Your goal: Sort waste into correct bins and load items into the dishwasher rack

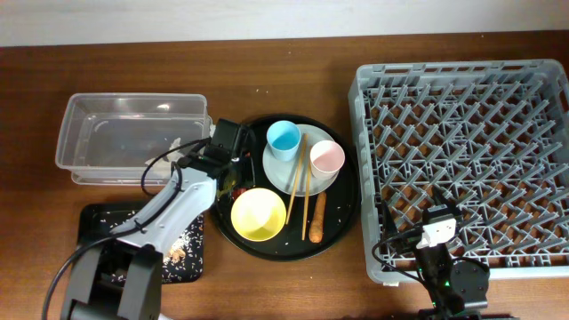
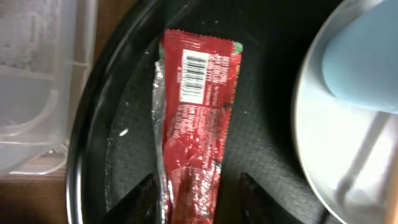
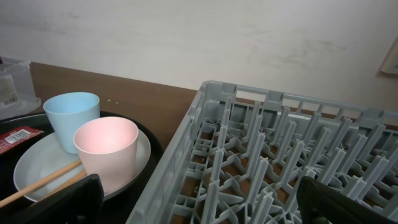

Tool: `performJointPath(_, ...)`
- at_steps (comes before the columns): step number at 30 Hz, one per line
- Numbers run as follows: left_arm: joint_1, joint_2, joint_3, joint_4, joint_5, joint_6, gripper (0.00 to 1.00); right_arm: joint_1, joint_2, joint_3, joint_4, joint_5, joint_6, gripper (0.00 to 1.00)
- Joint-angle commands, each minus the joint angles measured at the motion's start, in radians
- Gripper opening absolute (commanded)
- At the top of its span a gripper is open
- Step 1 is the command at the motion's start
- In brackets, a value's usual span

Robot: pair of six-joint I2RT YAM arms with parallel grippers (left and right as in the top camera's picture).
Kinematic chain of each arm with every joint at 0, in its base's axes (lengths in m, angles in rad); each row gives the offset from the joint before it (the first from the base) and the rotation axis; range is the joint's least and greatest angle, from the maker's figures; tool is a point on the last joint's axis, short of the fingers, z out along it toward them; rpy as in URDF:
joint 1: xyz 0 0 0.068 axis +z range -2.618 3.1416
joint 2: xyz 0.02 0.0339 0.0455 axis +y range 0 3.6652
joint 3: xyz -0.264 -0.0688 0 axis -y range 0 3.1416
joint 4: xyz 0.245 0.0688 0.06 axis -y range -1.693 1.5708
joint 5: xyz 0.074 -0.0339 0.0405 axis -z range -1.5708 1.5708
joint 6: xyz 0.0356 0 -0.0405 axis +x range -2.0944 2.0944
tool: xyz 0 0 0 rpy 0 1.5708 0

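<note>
While my left tool (image 2: 197, 196) hangs open astride the red wrapper (image 2: 199, 106), that wrapper lies on the round black tray (image 2: 261, 124) midway between the desk's side edges. My right tool (image 3: 202, 200) gapes wide by the dishwasher rack (image 3: 280, 155), near the front edge.

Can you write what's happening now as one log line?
left gripper: open, straddling red wrapper | right gripper: open, at rack edge

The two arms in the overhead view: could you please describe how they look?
The left arm has a pale grey link between black joints, with a black cable looping alongside. The right arm is black, carrying a white block and a small green light. Its fingers are dark.
</note>
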Motion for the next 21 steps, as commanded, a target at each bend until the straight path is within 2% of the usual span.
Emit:
performJointPath(1, 0.000, 0.060, -0.013, 0.018, -0.029, -0.008, 0.47, 0.005, -0.005, -0.005, -0.005, -0.002, 0.011, 0.98)
performJointPath(6, 0.000, 0.169, -0.013, 0.054, -0.017, -0.008, 0.45, 0.005, -0.005, -0.005, -0.005, -0.003, 0.011, 0.98)
performJointPath(8, 0.000, 0.167, -0.013, 0.055, -0.017, -0.008, 0.31, 0.005, -0.005, -0.005, -0.005, -0.002, 0.011, 0.98)
performJointPath(9, 0.000, 0.165, -0.013, 0.055, -0.017, -0.008, 0.18, 0.005, -0.005, -0.005, -0.005, -0.003, 0.011, 0.98)
performJointPath(12, 0.000, 0.119, 0.018, 0.005, -0.017, -0.008, 0.01, 0.005, -0.005, -0.005, -0.005, -0.002, 0.011, 0.98)
performJointPath(16, 0.010, -0.052, 0.086, -0.035, -0.018, -0.008, 0.00, 0.004, -0.005, -0.005, -0.005, -0.002, 0.011, 0.98)
performJointPath(21, 0.148, -0.206, 0.108, -0.036, -0.018, -0.009, 0.00, 0.005, -0.005, -0.005, -0.005, -0.002, 0.011, 0.98)
